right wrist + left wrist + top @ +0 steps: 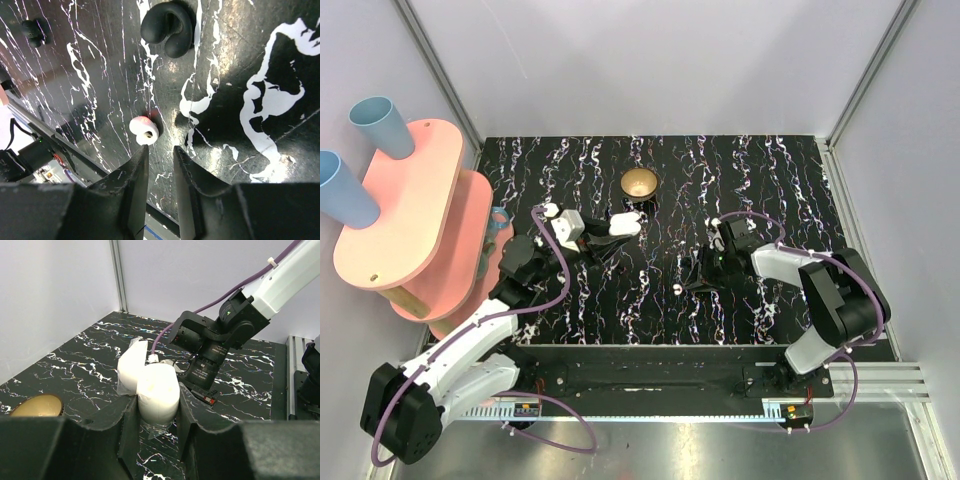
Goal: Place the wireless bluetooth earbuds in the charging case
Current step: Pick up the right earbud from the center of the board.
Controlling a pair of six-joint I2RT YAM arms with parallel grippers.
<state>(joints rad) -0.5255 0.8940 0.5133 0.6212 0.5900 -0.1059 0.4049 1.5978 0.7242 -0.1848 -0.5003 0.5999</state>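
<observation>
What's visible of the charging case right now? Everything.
The charging case is a small glossy white plastic pod with rounded sides. Its lid stands hinged open, leaning to one side. The left end effector clamps the body from both sides between its black fingers. Thin clear film seems to cling to its edges. It hangs well above the marbled tabletop.

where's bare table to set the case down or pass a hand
Back right, between the bowl and the right wall, the table is bare; so is the back left strip beside the bowl. The middle is crowded: left pincer holding the case, right pincer beside an earbud.
</observation>
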